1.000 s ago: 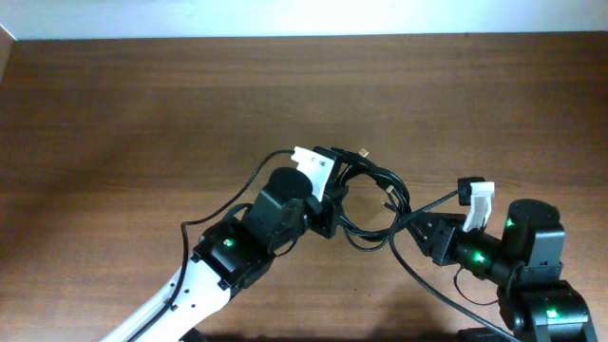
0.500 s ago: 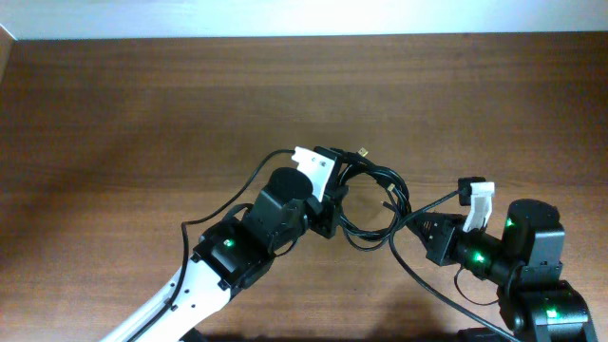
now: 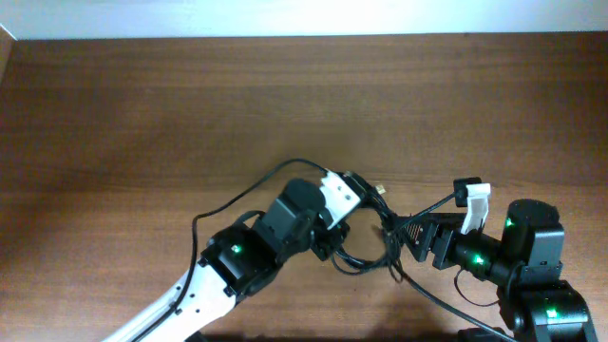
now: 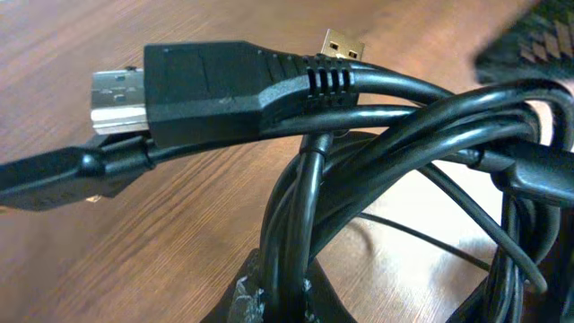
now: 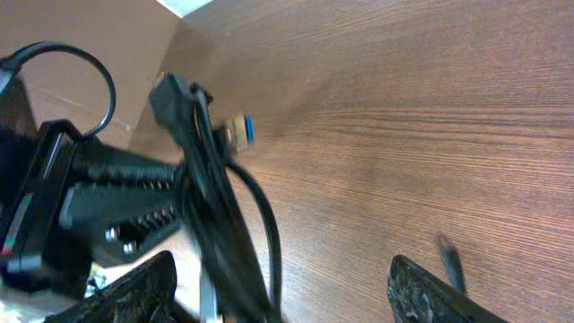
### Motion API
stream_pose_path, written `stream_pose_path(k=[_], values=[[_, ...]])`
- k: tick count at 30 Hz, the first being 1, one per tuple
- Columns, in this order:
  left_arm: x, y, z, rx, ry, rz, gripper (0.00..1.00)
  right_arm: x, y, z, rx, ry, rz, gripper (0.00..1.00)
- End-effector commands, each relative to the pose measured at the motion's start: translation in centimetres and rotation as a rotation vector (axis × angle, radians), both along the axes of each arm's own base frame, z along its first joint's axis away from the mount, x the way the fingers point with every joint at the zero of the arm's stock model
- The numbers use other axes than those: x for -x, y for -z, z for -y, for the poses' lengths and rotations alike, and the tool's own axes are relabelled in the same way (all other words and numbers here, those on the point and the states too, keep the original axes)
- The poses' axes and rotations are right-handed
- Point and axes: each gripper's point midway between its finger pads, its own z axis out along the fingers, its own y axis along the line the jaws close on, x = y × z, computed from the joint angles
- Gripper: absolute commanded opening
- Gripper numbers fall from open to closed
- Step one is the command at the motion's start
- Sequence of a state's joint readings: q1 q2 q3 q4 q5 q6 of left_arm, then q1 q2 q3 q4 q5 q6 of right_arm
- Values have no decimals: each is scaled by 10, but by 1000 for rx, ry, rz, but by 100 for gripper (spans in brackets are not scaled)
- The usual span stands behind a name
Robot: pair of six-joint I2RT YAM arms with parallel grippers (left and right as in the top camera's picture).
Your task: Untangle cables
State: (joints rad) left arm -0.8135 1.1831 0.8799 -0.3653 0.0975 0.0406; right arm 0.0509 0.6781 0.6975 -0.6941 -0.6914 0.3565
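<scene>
Your left hand (image 3: pixel 350 217) sits just right of the middle of the overhead frame. It is pinched onto the bundle of thin black cables (image 3: pixel 372 245), which hangs looped above the brown wooden desk (image 3: pixel 142 114) between the two arms. In the left wrist view the strands fill the frame. Several of them cross and drop together toward the bottom edge, where a textured black pad (image 4: pixel 244 296) meets them. A chunky black plug with a flat silver metal tip (image 4: pixel 193 90) lies across the top of the bundle at the upper left. A small gold-coloured connector (image 4: pixel 344 43) pokes out behind it at top centre.

Your right hand (image 3: pixel 418 239) is in the lower right of the overhead frame, just beside the tangle's right edge, and it is spread wide. In the right wrist view its two fingers (image 5: pixel 126 292) sit at the bottom corners, well apart. Cable strands run up the left half of that frame close to the left finger; you cannot tell whether they touch it. A blue-tipped connector (image 5: pixel 239 132) shows in the upper left.
</scene>
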Motion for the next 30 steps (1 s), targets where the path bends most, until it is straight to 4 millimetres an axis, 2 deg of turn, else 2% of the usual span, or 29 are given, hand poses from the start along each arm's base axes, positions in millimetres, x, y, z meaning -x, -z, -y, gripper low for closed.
stream_pose_path(k=[1,9,14,24,30], values=[[12,-14,15,-33,145,112,0,0,-7,-1,-1,-19,27,74],[14,-17,19,-25,166,129,0,0,-7,-1,-1,-19,27,74],[30,-22,34,-3,286,162,0,-1,-7,0,5,-14,29,74],[38,-31,45,33,342,194,0,-2,-6,1,14,-9,32,75],[40,-44,54,89,366,229,0,-5,5,12,69,57,3,75]])
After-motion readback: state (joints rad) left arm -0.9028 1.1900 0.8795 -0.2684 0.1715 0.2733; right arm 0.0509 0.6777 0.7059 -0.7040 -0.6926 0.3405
